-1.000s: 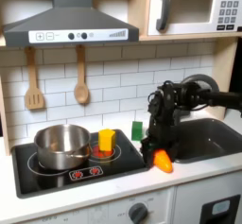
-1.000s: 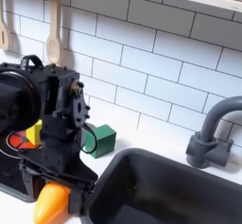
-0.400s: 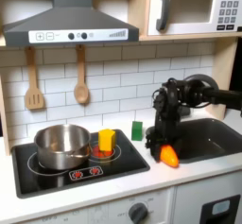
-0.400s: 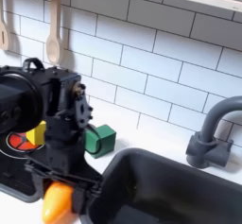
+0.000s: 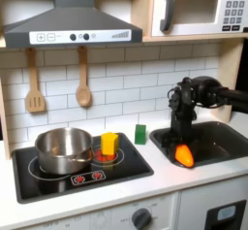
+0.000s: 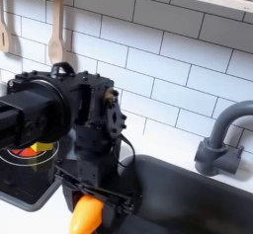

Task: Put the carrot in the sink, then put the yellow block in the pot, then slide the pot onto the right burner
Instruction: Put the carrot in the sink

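I am looking at the toy kitchen through both exterior views. In the first exterior view my gripper (image 5: 182, 148) is hanging over the near-left part of the sink (image 5: 219, 137), with the black arm (image 5: 215, 92) reaching in from the first exterior view's right. The jaws are clamping the carrot (image 5: 183, 155), which is pointing downward with its orange body showing below them. In the second exterior view the gripper (image 6: 91, 196) is filling the lower left, and the carrot (image 6: 87, 215) is sticking out beneath it at the sink's (image 6: 188, 194) left edge. I cannot tell whether the carrot is touching the basin floor or hanging above it.

The pot (image 5: 64, 148) is sitting on the cooktop (image 5: 126, 166), on the burner toward the first exterior view's left. The yellow block (image 5: 109, 142) is standing on the right burner (image 5: 108, 156), just beside the pot and apart from it. A small green block (image 5: 140, 133) is resting on the counter between the cooktop and the sink, near the wall. In the second exterior view a bit of yellow (image 6: 42, 145) is peeking out behind the arm. The faucet (image 6: 221, 137) is curving up at the sink's back edge. Two wooden utensils (image 5: 83, 79) are hanging on the tiled wall.
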